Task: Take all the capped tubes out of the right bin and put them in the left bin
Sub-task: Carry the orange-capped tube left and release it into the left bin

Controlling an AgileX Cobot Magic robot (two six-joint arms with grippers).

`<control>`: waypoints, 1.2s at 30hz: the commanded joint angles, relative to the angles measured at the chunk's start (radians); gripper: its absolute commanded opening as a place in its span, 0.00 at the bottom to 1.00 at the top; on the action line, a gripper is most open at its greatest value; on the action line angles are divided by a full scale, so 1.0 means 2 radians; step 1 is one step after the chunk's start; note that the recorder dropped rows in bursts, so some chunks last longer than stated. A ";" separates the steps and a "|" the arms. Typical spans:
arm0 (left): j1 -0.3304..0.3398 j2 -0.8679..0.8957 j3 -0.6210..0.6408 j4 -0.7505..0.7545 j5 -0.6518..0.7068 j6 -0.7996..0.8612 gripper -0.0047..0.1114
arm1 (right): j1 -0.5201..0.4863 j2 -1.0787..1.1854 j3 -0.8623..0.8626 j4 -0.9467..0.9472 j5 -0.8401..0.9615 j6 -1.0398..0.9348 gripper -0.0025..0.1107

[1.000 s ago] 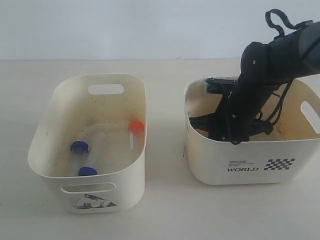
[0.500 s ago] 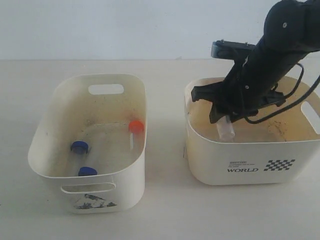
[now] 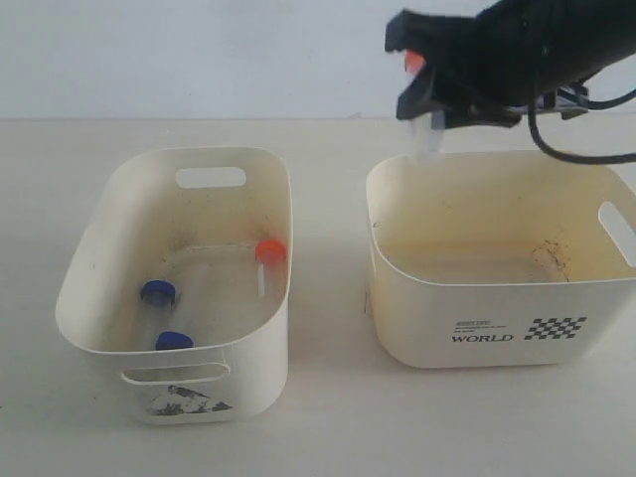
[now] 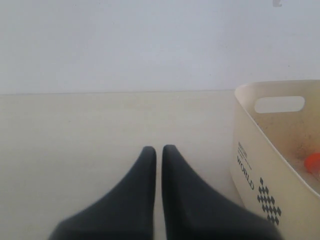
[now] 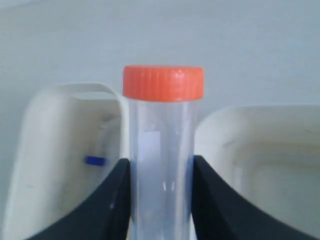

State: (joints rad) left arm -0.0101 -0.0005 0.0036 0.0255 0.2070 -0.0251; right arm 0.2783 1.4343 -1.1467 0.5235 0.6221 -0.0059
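While the left gripper [image 4: 159, 151] sits low over bare tabletop in its wrist view, its two dark fingers are pressed together with nothing between them.

Over to the exterior view, lower left of the frame: the left bin [image 3: 129, 229], torn dark sticker on its near wall, has three capped tubes lying on its speckled floor. Two blue-capped tubes [image 3: 158, 291] lie close together at the near left, and one orange-capped tube [image 3: 268, 252] rests against the right wall.

Moving right, upper middle of the frame, the right gripper [image 3: 421, 99] is clamped on the fourth tube [image 3: 428, 137]. It hangs in the air, tilted, orange cap toward the upper left, clear body pointing down at the far left corner of the right bin's rim without touching it. The right wrist view confirms the hold: black fingers [image 5: 112, 200] squeeze the clear body on both sides, and the orange cap stands free above them.

At lower right sits the right bin [image 3: 477, 298], "WORLD" and the checkered mark on its front wall.
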 commanded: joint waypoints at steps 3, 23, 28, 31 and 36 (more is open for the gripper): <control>0.000 0.000 -0.002 -0.003 -0.002 -0.005 0.08 | 0.018 -0.010 0.000 0.244 -0.011 -0.178 0.02; 0.000 0.000 -0.002 -0.003 -0.002 -0.005 0.08 | 0.204 0.047 0.000 0.272 -0.164 -0.247 0.02; 0.000 0.000 -0.002 -0.003 -0.002 -0.005 0.08 | 0.205 0.058 0.000 0.272 -0.176 -0.247 0.02; 0.000 0.000 -0.002 -0.003 -0.002 -0.005 0.08 | 0.205 0.066 0.000 0.272 -0.188 -0.247 0.02; 0.000 0.000 -0.002 -0.003 -0.002 -0.005 0.08 | 0.206 0.077 0.000 0.273 -0.193 -0.246 0.02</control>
State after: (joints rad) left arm -0.0101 -0.0005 0.0036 0.0255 0.2070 -0.0251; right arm 0.6866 1.5801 -1.1467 1.0661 0.2518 -0.4916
